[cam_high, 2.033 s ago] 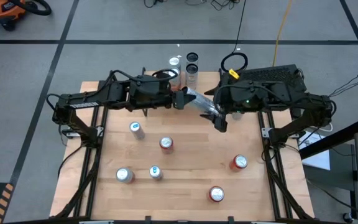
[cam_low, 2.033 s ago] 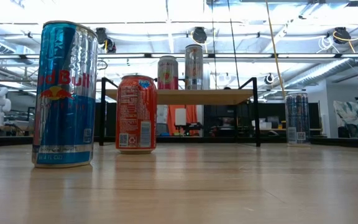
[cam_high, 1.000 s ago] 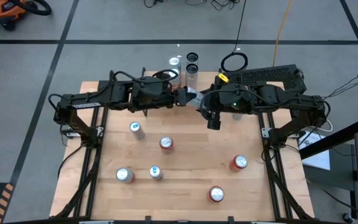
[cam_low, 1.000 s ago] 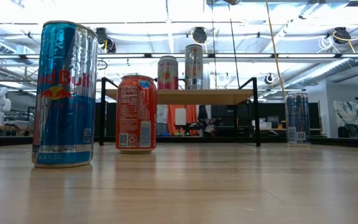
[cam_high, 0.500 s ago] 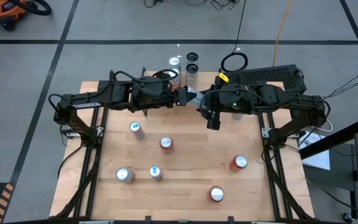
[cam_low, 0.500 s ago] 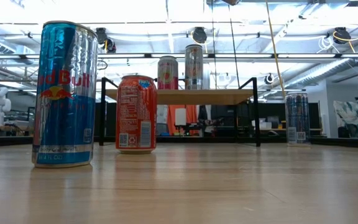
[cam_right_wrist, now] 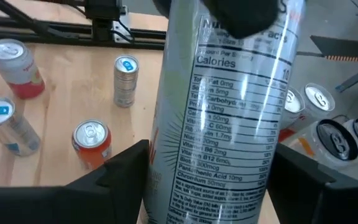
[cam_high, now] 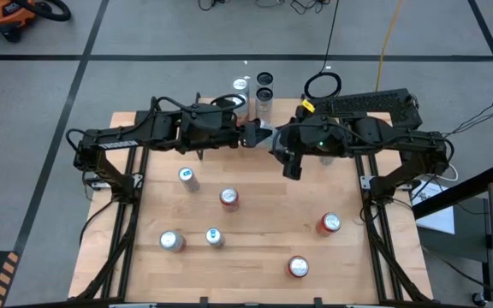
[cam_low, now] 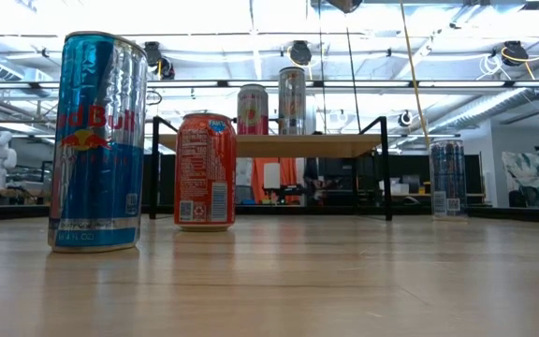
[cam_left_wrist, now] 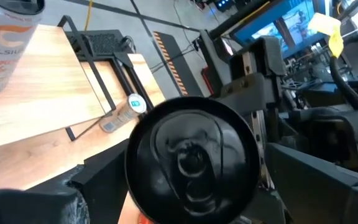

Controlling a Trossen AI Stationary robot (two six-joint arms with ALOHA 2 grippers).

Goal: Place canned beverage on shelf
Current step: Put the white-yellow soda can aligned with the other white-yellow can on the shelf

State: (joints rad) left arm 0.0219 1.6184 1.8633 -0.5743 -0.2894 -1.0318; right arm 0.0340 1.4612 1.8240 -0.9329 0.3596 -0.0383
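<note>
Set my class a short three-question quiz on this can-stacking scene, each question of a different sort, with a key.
1. Count: how many cans stand on the tabletop in the high view?
2. True or false: the right gripper has its jaws on a silver can.
3. In the low view, the nearest can on the left is: A blue can; B green bottle; C white mug.
Key: 1 seven; 2 true; 3 A.
</note>
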